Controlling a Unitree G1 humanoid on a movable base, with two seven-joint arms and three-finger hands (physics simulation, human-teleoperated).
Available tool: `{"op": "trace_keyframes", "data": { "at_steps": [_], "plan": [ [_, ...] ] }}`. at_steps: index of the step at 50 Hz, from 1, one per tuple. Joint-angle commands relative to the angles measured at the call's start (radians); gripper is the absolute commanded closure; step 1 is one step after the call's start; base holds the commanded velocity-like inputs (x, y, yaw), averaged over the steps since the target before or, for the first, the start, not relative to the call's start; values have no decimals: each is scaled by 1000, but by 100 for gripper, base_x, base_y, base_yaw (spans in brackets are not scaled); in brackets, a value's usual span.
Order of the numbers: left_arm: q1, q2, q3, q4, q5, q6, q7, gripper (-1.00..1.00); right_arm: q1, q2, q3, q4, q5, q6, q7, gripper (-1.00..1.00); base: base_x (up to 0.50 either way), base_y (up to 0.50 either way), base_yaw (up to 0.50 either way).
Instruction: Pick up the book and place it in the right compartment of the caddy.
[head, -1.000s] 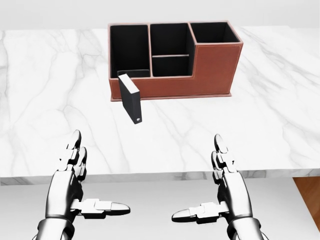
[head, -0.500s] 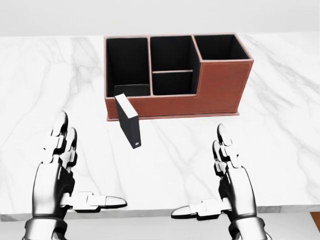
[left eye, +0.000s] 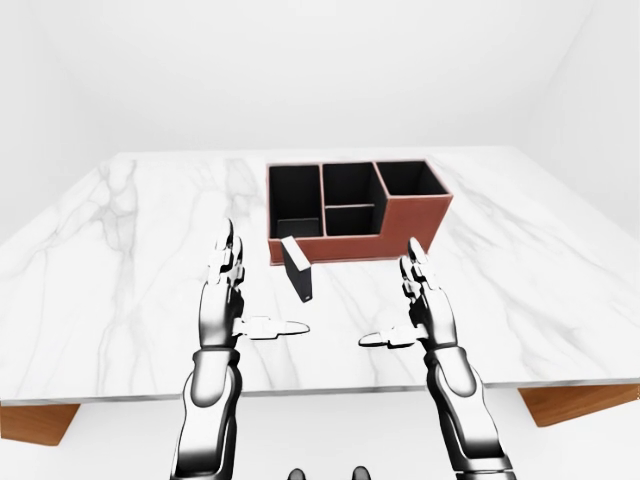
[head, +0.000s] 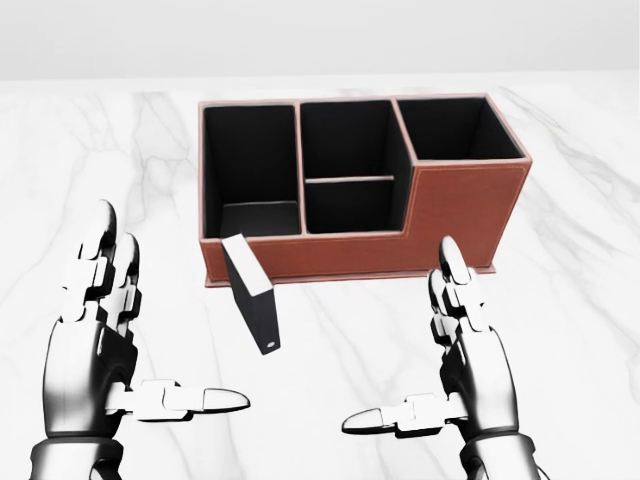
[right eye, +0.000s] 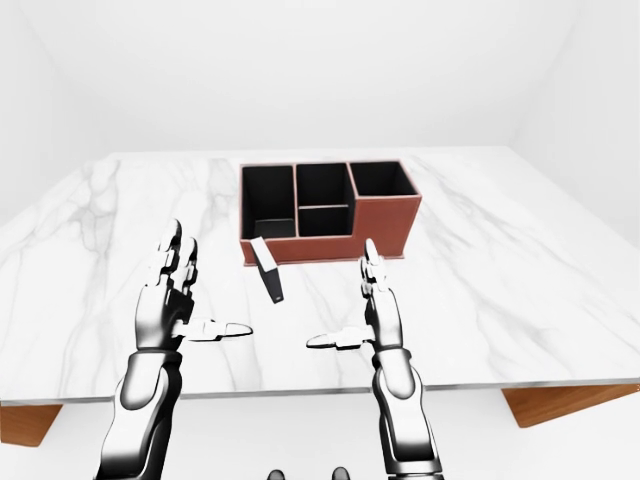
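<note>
The robot has rolled closer, so the caddy (head: 360, 195) looks bigger. The black book (head: 253, 295) stands by its low left corner. Left hand (head: 100, 340) and right hand (head: 462, 365) are open, holding nothing.

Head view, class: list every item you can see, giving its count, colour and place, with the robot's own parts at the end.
Table: one, white marble, fills the head view beneath everything.
Caddy: one, reddish-brown outside, black inside, upper middle of the head view, all visible compartments empty.
Book: one, black, standing upright on the table just below the caddy's lower-left corner, between the two hands.
Left hand: one, silver, lower left, fingers open, holding nothing.
Right hand: one, silver, lower right, fingers open, holding nothing.
</note>
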Motion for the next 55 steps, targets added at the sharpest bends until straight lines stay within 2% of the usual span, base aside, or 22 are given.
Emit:
{"op": "trace_keyframes", "data": {
  "at_steps": [1,15,17,30,55],
  "plan": [
    [1,0,-3,-4,1,0,-1,-100,2,0,4,1,-4,0,0,-100,31,0,0],
    [-3,0,-2,7,1,0,-2,-100,5,0,5,-2,-6,0,2,-100,32,0,0],
    [-1,-1,-3,1,1,0,-2,-100,3,2,5,52,-8,0,2,-100,31,0,0],
    [-5,0,-2,7,-1,0,-3,-100,7,0,10,-10,-16,0,-2,-100,32,0,0],
    [-3,-2,-9,1,-12,0,-10,-100,10,2,19,10,-36,0,-5,-100,6,0,0]
  ]
}}
